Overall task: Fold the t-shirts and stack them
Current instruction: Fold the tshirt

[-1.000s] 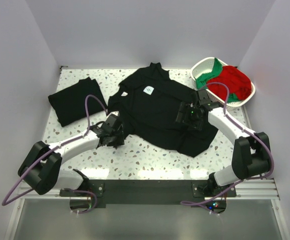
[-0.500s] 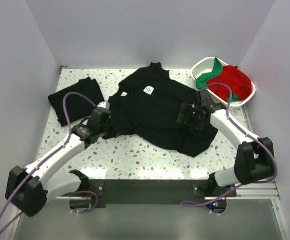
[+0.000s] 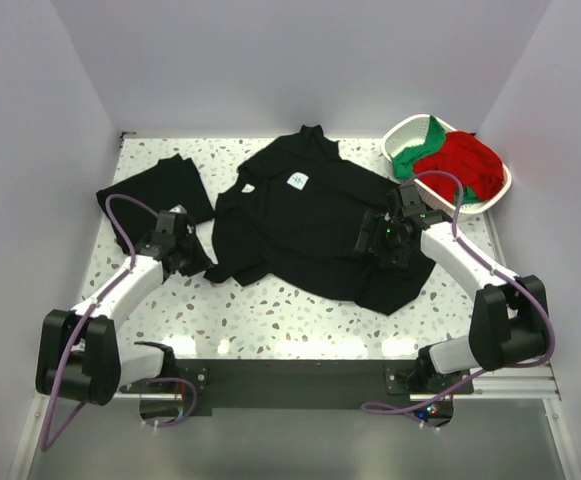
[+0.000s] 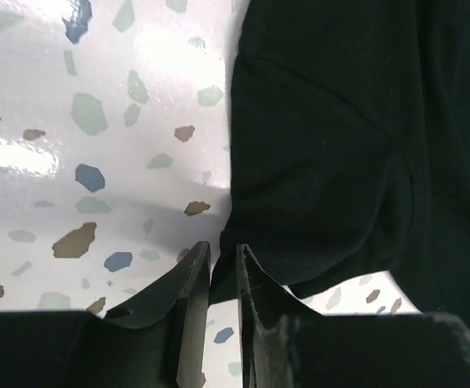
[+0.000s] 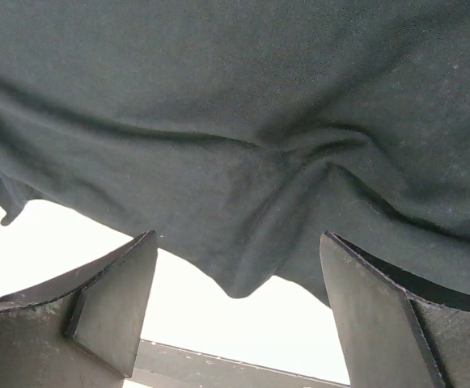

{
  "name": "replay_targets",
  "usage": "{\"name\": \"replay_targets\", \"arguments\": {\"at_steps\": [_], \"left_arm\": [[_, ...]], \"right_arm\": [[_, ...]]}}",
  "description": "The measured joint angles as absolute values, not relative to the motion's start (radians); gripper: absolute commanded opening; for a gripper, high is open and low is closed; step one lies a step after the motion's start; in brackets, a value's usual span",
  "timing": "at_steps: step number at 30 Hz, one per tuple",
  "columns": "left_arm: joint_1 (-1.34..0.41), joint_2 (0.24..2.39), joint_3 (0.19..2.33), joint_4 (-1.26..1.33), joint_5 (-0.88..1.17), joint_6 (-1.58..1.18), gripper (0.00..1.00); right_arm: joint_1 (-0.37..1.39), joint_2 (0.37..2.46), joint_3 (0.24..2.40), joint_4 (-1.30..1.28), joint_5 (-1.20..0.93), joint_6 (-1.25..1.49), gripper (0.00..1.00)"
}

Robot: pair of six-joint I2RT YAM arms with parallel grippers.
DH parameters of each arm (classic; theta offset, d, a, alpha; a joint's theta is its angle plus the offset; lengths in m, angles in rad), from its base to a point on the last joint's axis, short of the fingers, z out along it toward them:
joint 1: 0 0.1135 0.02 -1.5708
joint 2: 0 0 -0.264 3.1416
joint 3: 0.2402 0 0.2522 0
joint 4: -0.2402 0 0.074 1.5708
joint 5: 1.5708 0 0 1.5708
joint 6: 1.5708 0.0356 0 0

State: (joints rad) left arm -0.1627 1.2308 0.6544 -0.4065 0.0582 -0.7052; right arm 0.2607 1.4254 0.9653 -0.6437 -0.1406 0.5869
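A black t-shirt (image 3: 310, 220) with a small white neck label (image 3: 297, 180) lies spread in the middle of the table. Its left sleeve (image 4: 315, 162) is drawn out flat to the left. My left gripper (image 3: 192, 260) is low at that sleeve's outer corner, jaws only a narrow slit apart (image 4: 223, 246), and the cloth's edge just reaches the fingertips. My right gripper (image 3: 375, 235) hovers wide open (image 5: 239, 236) over the shirt's right side, a soft fold of cloth (image 5: 247, 275) between its fingers but not pinched. A folded black t-shirt (image 3: 150, 195) lies at the far left.
A white lattice basket (image 3: 506, 183) at the back right holds a red t-shirt (image 3: 460, 160) and a green one (image 3: 420, 140). Speckled terrazzo table (image 3: 270, 310) shows in front of the spread shirt. White walls close in the sides and back.
My left arm swung left, drawing the shirt's left sleeve outward; its jaws have narrowed but not closed. The right arm has barely moved and stayed open.
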Motion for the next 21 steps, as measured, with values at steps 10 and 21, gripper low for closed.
{"name": "replay_targets", "arguments": {"at_steps": [10,21], "left_arm": [[-0.144,1.224,0.640,-0.363,-0.043,-0.659,0.25],[-0.144,1.025,0.638,-0.444,-0.030,-0.673,0.67]], "right_arm": [[0.261,1.427,0.954,-0.643,-0.141,0.587,0.85],[0.261,1.478,0.954,-0.635,-0.150,0.586,0.85]]}}
